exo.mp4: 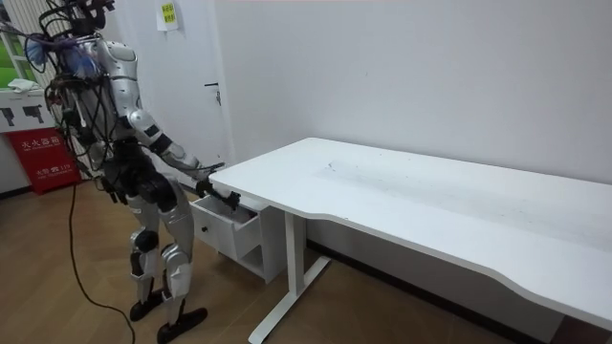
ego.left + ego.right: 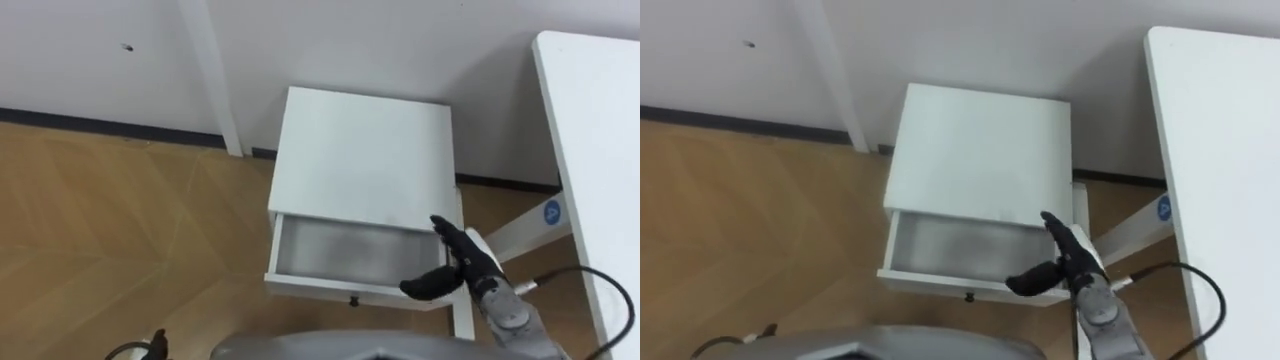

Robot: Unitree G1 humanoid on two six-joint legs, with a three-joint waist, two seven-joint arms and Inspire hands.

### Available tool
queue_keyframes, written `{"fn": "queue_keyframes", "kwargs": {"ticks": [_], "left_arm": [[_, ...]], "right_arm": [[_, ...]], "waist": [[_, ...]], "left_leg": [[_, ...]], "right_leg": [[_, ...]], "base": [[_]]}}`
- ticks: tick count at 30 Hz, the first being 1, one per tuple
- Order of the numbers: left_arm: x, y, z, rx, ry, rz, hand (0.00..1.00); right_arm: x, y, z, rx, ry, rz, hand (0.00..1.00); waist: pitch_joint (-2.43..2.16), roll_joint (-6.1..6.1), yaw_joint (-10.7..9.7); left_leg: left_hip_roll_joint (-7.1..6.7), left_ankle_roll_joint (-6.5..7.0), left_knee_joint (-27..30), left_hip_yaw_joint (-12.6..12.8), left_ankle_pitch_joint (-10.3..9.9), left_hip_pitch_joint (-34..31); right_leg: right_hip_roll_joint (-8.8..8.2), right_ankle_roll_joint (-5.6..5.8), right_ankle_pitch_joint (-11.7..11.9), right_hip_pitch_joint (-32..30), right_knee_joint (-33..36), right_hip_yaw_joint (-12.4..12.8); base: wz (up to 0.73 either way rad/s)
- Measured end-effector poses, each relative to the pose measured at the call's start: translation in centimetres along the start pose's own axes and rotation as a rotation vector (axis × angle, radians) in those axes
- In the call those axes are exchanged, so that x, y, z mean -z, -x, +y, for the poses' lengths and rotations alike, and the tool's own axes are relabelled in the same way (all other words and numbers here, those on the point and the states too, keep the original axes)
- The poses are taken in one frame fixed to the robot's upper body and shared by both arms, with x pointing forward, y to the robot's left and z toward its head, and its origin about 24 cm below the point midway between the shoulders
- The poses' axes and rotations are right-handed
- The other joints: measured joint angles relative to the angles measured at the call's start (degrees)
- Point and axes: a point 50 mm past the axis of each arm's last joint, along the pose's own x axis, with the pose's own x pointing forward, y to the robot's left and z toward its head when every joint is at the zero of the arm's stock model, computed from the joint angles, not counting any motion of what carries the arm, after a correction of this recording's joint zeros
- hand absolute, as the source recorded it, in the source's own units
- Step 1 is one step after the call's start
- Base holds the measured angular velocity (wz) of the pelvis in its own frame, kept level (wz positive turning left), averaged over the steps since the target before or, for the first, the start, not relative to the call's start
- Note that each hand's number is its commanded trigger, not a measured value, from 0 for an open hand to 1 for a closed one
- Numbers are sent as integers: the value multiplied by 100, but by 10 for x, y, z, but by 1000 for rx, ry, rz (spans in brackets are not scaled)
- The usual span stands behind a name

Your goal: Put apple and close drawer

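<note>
**ENTRY 1: HAZARDS (judged)**
- Drawer [image 2: 330,288]: pulled out, lying left of the right robot hand [image 2: 466,268]. The visible floor looks bare, so shutting it now would probably close it with no apple inside.
- Knob [image 2: 353,300]: sits on the drawer front, left of and below the robot hand. The hand is at the drawer's right front corner, well off this centre. A push from that corner could skew the drawer on its runners and jam it.
- Right robot hand: fingers straight, thumb spread wide, carrying nothing. The fingers lie over the drawer's right edge, with the thumb over its right front corner. If the drawer slides in, the fingers could get nipped against the cabinet [image 2: 360,150].
- Worktop [image 2: 590,130]: to the right of the robot hand, with its slanted leg [image 2: 520,232] just beside the wrist. A sideways swing of the arm could knock the leg.

**ENTRY 2: CONTAINERS**
- Drawer: 1, open. The visible floor is plain grey with nothing on it. Its rear part is hidden beneath the cabinet top.
- Cabinet: 1, beyond and left of the robot hand, with a bare white top.
- Apple: its whereabouts cannot be told. It is neither in the robot hand nor on the visible drawer floor.
</note>
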Motion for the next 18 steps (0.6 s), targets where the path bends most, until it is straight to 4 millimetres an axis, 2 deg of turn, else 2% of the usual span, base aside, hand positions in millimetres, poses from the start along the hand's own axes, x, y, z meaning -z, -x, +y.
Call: {"fn": "queue_keyframes", "kwargs": {"ticks": [1, 2, 3, 4, 5, 6, 7, 8, 9, 10, 11, 12, 13, 15, 17, 18], "left_arm": [[-2, -1, 1, 5, 5, 2, 0], [-5, -2, 1, 9, 12, 0, 0], [-6, -3, 5, 1, 17, -2, 0], [-7, -4, 6, -2, 20, -2, 0], [-7, -5, 9, -9, 31, -2, 0], [-7, -5, 11, -11, 30, -2, 0], [-6, -6, 12, -13, 29, 0, 0], [-6, -7, 17, -25, 22, 0, 0], [-6, -8, 24, -39, 21, 6, 0], [-6, -8, 26, -44, 29, 11, 0], [-7, -10, 27, -40, 46, 24, 0], [-10, -11, 26, -29, 53, 35, 0], [-12, -11, 26, -24, 52, 36, 0], [-10, -11, 25, -18, 45, 67, 0], [-6, -10, 23, -13, 38, 94, 0], [-4, -10, 21, -9, 35, 108, 0]], "right_arm": [[8, 2, -3, 17, -9, 32, 0], [25, 5, -11, 51, -28, 102, 0], [42, 11, -17, 85, -39, 169, 0], [51, 14, -20, 100, -42, 205, 0], [67, 21, -25, 122, -43, 275, 0], [82, 28, -28, 130, -48, 343, 0], [89, 31, -27, 128, -50, 375, 0], [93, 32, -23, 112, -60, 411, 0], [94, 33, -15, 87, -84, 419, 0], [95, 34, -12, 77, -97, 421, 0], [99, 36, -8, 67, -119, 436, 0], [104, 39, -4, 56, -140, 468, 0], [108, 41, -1, 49, -143, 487, 0], [118, 48, 9, 21, -161, 543, 0], [120, 50, 11, 17, -171, 559, 0], [120, 50, 11, 26, -184, 561, 0]], "waist": [[11, -2, -29], [9, 56, -69], [18, 37, -94], [13, 47, -95], [16, 129, -108], [19, 263, -120], [8, 352, -108], [17, 409, -105], [28, 393, -141], [24, 416, -189], [28, 514, -246], [54, 636, -259], [51, 628, -281], [63, 708, -384], [65, 738, -401], [67, 733, -410]], "left_leg": [[-27, 38, 75, 4, -48, -26], [-88, 109, 204, 12, -110, -56], [-217, 204, 326, 40, -167, -53], [-237, 260, 411, 51, -210, -58], [-288, 347, 636, 86, -309, -90], [-216, 434, 842, 97, -413, -125], [-182, 470, 930, 102, -459, -174], [-131, 545, 1110, 181, -508, -309], [-100, 602, 1316, 205, -541, -516], [-53, 616, 1409, 206, -549, -621], [84, 654, 1553, 202, -571, -768], [207, 654, 1594, 198, -571, -787], [271, 654, 1599, 192, -571, -779], [418, 673, 1624, 153, -584, -671], [503, 747, 1723, 146, -675, -666], [504, 784, 1809, 146, -710, -686]], "right_leg": [[-82, 37, -46, -138, 315, 0], [-265, 46, -54, -490, 1128, 20], [-520, 28, 26, -896, 2022, 95], [-625, 28, 144, -1097, 2427, 156], [-743, -43, 636, -1514, 3151, 321], [-753, -61, 1363, -1958, 3733, 484], [-735, -36, 1785, -2203, 3970, 561], [-711, -125, 2462, -2801, 4561, 693], [-644, -132, 2081, -3585, 5789, 735], [-606, -163, 1806, -3985, 6430, 705], [-450, -194, 1354, -4679, 7523, 527], [-352, -221, 1044, -5219, 8208, 322], [-327, -225, 926, -5460, 8427, 244], [-291, -201, 640, -6073, 8876, 191], [-254, -181, 608, -6328, 8929, 239], [-260, -182, 604, -6410, 8991, 291]], "base": [[13], [12], [11], [0], [-5], [-13], [-35], [-46], [-44], [-23], [-13], [-8], [0], [7], [-4], [-3]]}}
